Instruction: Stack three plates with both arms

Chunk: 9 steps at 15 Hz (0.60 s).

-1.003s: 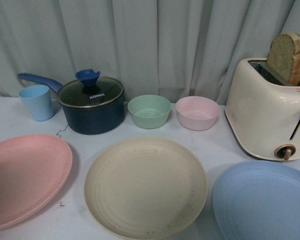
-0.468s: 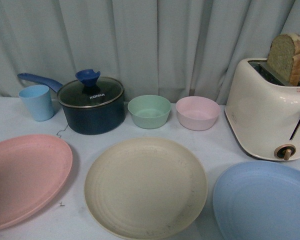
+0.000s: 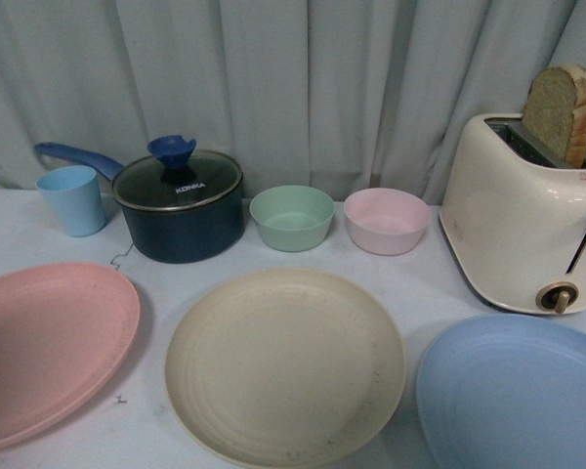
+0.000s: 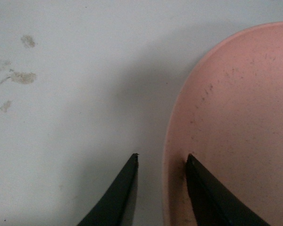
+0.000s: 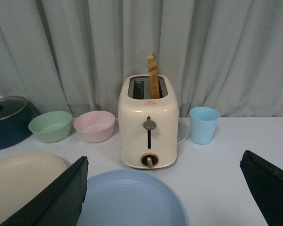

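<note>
If your left gripper [image 4: 162, 155] closes too shallow, the pink plate [image 4: 236, 117] may slip or tip. Its jaws stand slightly apart, straddling that rim, lower left of the front frame. Your right gripper [image 5: 164, 162] gapes wide over the light blue plate [image 5: 132, 200], lower right.

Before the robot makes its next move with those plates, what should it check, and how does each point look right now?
1. Left gripper straddles the pink plate rim: ok, one finger on each side.
2. Left jaws clamped on that rim: not ok, a gap shows.
3. Right gripper open above the light blue plate: ok.
4. Right gripper low enough to grasp: cannot tell.
5. Cream plate has no dish on it, ready to receive: ok.
6. Toaster out of the light blue plate's way: cannot tell, it stands close behind.
</note>
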Available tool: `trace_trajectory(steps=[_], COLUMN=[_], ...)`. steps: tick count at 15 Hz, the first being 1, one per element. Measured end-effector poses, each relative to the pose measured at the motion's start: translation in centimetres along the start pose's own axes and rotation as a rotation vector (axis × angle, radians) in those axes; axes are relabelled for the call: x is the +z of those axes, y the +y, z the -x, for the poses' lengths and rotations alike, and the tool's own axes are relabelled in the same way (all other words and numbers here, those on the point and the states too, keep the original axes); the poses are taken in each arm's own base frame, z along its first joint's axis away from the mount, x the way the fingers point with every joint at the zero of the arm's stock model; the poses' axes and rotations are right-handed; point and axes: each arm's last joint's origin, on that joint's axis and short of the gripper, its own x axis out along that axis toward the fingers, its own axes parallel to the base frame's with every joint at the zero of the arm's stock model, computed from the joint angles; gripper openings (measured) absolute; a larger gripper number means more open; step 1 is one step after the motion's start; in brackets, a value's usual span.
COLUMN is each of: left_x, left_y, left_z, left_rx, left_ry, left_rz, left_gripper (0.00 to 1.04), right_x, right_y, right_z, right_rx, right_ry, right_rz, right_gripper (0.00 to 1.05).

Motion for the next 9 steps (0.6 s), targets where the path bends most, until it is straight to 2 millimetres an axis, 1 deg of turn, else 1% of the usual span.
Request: trace_trajectory(steps=[2, 3, 4, 6, 9], left_x=[0.2, 0.6, 1.3, 2.9, 5.4], left_y=[0.0, -0.1, -0.2, -0.5, -2.0], left_z=[0.1, 0.3, 0.6, 1.9, 4.6], left_rx=[-0.002, -0.022, -0.032, -0.042, -0.07], left_ry=[-0.006, -0.02, -0.035, -0.062, -0.086], left_rz=[0.006, 0.023, 0.038, 0.042, -0.026], left_gripper=[0.14, 0.07, 0.03, 0.03, 0.03], right_x=[0.0, 0.0, 0.0, 0.0, 0.0], right_y=[0.0, 0.0, 0.0, 0.0, 0.0], right_z=[0.0, 0.0, 0.0, 0.0, 0.0], right_rx=[0.0, 0.0, 0.0, 0.0, 0.0], right_ry=[0.0, 0.0, 0.0, 0.0, 0.0], right_rz=[0.0, 0.0, 0.0, 0.0, 0.0], right_gripper=[0.98, 0.98, 0.98, 0.98, 0.98])
